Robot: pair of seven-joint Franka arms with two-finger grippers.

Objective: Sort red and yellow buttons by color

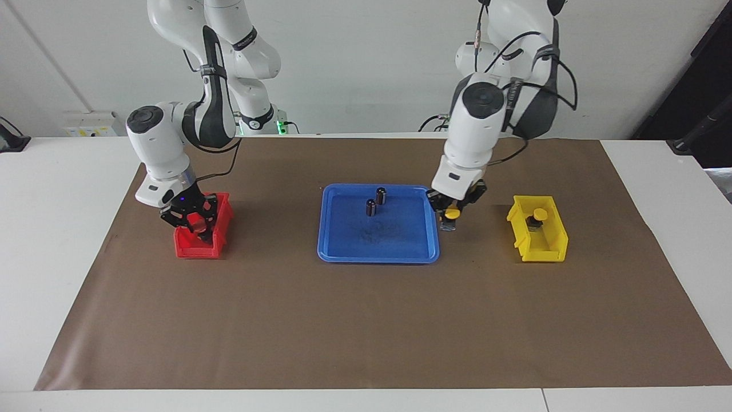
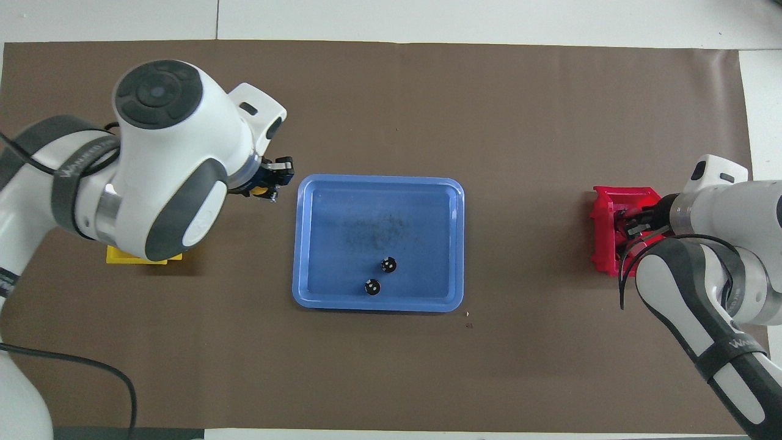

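Note:
My left gripper (image 1: pixel 452 217) is shut on a yellow button (image 1: pixel 452 214) and holds it well above the mat, between the blue tray (image 1: pixel 343 252) and the yellow bin (image 1: pixel 550 243). It also shows in the overhead view (image 2: pixel 269 183), beside the tray's rim (image 2: pixel 379 180). A second yellow button (image 1: pixel 538 214) sits in the yellow bin. My right gripper (image 1: pixel 197 222) is low inside the red bin (image 1: pixel 197 249), with a red button (image 1: pixel 199 224) at its tips. In the overhead view the right gripper (image 2: pixel 629 223) is over the red bin (image 2: pixel 608 205). A second red button shows in the red bin.
Two dark cylinders without coloured caps (image 1: pixel 381 195) (image 1: pixel 371 207) stand in the blue tray, at its side nearer the robots. They also show in the overhead view (image 2: pixel 388 264) (image 2: pixel 372 286). The yellow bin (image 2: pixel 137 258) is mostly hidden under the left arm. A brown mat (image 1: pixel 366 320) covers the table.

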